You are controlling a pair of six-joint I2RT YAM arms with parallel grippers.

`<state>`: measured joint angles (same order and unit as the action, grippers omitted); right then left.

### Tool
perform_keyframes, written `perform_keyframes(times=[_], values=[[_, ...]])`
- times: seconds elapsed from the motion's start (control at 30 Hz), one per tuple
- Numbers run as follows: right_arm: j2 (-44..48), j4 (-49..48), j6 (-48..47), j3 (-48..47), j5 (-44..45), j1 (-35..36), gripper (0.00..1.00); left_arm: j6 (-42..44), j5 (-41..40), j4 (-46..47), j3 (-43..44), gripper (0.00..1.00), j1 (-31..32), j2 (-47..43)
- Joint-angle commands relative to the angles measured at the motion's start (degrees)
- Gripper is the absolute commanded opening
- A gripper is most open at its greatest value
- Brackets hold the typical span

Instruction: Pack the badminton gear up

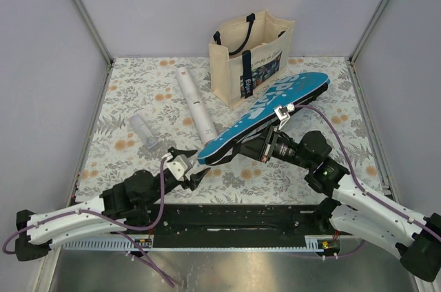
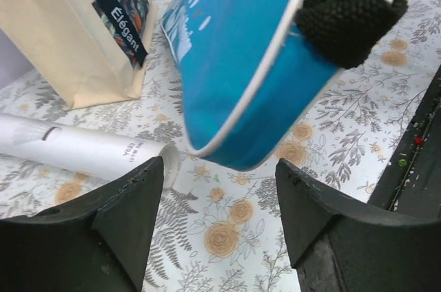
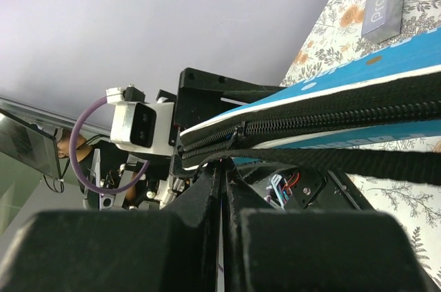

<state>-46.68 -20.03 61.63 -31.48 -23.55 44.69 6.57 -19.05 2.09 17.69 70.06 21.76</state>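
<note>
The blue racket-shaped case (image 1: 265,116) hangs tilted over the middle of the table, its narrow end raised and near me. My right gripper (image 1: 242,146) is under its edge and shut on the case's black strap (image 3: 331,158), beside the zipper (image 3: 310,123). My left gripper (image 1: 196,176) is open just short of the narrow end. In the left wrist view the case (image 2: 234,65) hovers above and beyond the open left gripper (image 2: 219,199), with only tablecloth between the fingers. A long white tube (image 1: 195,102) lies left of the case, its near end beside my left finger (image 2: 103,223).
A cream tote bag (image 1: 249,44) with navy straps stands at the back, behind the case. A small pale box (image 1: 143,130) lies to the left of the tube. The table has a floral cloth (image 1: 124,92) and walls on three sides.
</note>
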Motion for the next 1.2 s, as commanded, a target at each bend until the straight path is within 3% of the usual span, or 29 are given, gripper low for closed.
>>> perform_keyframes(times=[0.0, 0.37, 0.6, 0.77, 1.17], values=[[2.6, -3.1, -0.5, -1.0, -1.0, 0.4, 0.00, 6.7, -1.5, -7.4, 7.3, 0.70, 0.0, -2.1], [4.3, -1.8, -1.2, -0.7, -1.7, 0.1, 0.00, 13.4, 1.1, -7.0, 9.7, 0.72, 0.0, 3.0], [5.2, -0.8, -1.2, 0.5, -1.5, 0.1, 0.00, 15.3, -1.8, -8.4, 10.3, 0.73, 0.0, -0.2], [5.6, -0.3, -1.4, 0.9, -1.8, 0.1, 0.00, 17.5, 1.6, -7.3, 10.4, 0.74, 0.0, 0.1], [5.5, 0.1, -1.2, 0.8, -2.0, 0.1, 0.00, 20.9, 5.9, -3.6, 10.3, 0.68, 0.0, 2.9]])
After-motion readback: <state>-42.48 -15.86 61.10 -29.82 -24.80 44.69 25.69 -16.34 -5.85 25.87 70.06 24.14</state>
